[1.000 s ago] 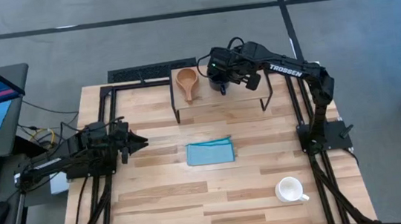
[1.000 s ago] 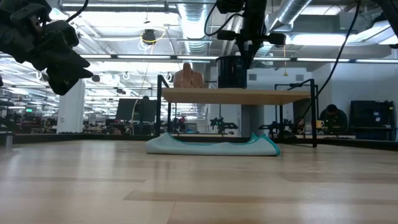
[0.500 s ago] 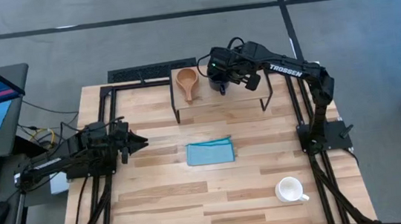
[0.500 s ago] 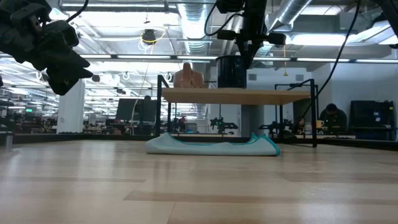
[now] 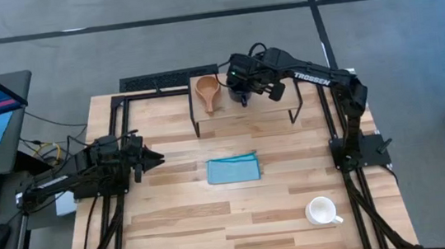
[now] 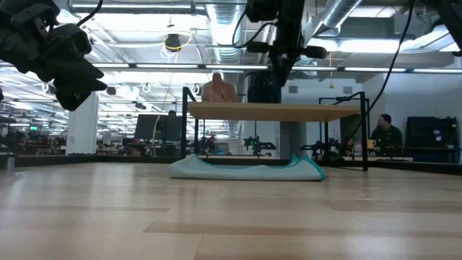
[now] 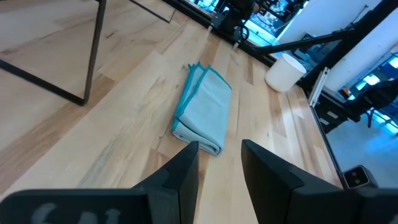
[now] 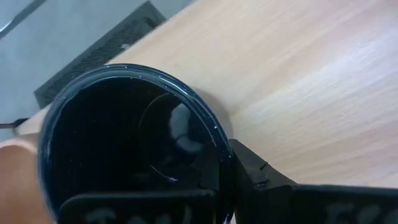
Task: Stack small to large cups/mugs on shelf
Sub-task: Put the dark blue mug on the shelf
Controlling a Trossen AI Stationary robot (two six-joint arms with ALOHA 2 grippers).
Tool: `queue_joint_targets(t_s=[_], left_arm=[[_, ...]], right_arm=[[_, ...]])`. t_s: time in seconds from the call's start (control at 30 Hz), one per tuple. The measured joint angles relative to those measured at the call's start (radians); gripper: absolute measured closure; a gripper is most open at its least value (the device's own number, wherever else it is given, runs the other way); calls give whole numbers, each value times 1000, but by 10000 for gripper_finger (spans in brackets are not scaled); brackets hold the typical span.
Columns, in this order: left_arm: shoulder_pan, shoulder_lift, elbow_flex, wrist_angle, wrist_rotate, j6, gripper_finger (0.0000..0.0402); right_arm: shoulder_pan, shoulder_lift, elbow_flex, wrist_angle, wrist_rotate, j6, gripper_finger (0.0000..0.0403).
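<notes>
The dark navy mug (image 5: 241, 96) is upright over the shelf (image 5: 275, 109), with my right gripper (image 5: 243, 85) shut on it. It is just right of the small tan wooden cup (image 5: 206, 89), which stands on the shelf board (image 6: 274, 110). In the right wrist view the navy mug (image 8: 124, 143) fills the picture and the wooden cup (image 8: 12, 165) shows beside it. The white mug (image 5: 321, 210) stands on the table near the front right. My left gripper (image 7: 221, 168) hovers open at the table's left side, touching nothing. My right gripper holds the navy mug by its rim wall (image 8: 214, 134), with one finger inside the mug and one outside. The fingers come from above, slanting down. The mug stays upright; in the low view its base (image 6: 263, 100) is at the board's top, touching or not I cannot tell.
A folded blue cloth (image 5: 233, 170) lies on the table in front of the shelf, near the middle. The shelf's thin black legs (image 5: 198, 127) stand on the table's far half. A person (image 6: 388, 133) sits in the room behind.
My right gripper has carried the navy mug a little toward the table's left, closer to the wooden cup, keeping it upright.
</notes>
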Motion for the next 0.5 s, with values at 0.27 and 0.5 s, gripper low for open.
queue_joint_targets(t_s=[0.27, 0.5], left_arm=[[0, 0, 0, 0, 6, 0, 292], [0, 0, 0, 0, 6, 7, 292]], right_arm=[[-14, 6, 1, 9, -21, -10, 376], [-15, 6, 1, 6, -24, -10, 370]])
